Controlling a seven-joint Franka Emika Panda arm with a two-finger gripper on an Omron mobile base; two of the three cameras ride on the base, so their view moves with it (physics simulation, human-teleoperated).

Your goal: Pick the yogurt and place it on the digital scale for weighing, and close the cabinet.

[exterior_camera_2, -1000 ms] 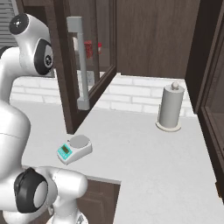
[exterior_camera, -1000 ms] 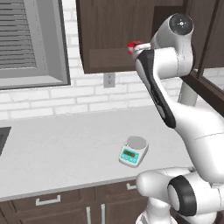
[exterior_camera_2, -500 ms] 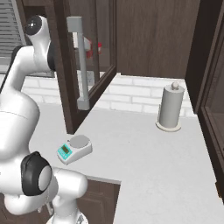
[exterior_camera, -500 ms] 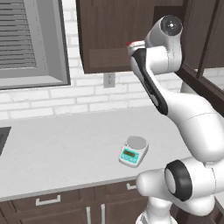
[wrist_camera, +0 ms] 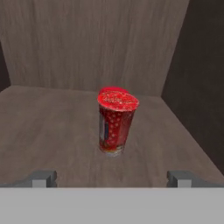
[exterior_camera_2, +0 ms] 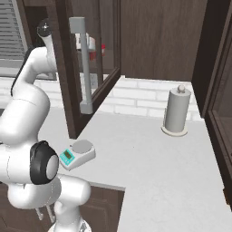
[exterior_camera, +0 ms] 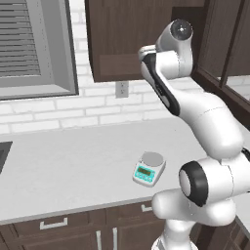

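Gripper (wrist_camera: 112,179) spread wide, nothing between the fingers. Yogurt (wrist_camera: 116,121) upright just beyond, on the cabinet (wrist_camera: 52,131) shelf. Digital scale (exterior_camera: 149,169) bare on the counter (exterior_camera: 68,161).

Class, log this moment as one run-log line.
phase: reaching into cabinet | gripper: open, short of yogurt | yogurt: upright on shelf | digital scale: platter bare | cabinet: door open

A grey paper towel holder (exterior_camera_2: 176,112) is standing upright at right of centre on the pale counter (exterior_camera_2: 154,167), near the white brick wall (exterior_camera: 58,114). A window with slatted blinds (exterior_camera: 29,46) is filling the upper left, an outlet (exterior_camera: 121,89) sitting mid-frame.
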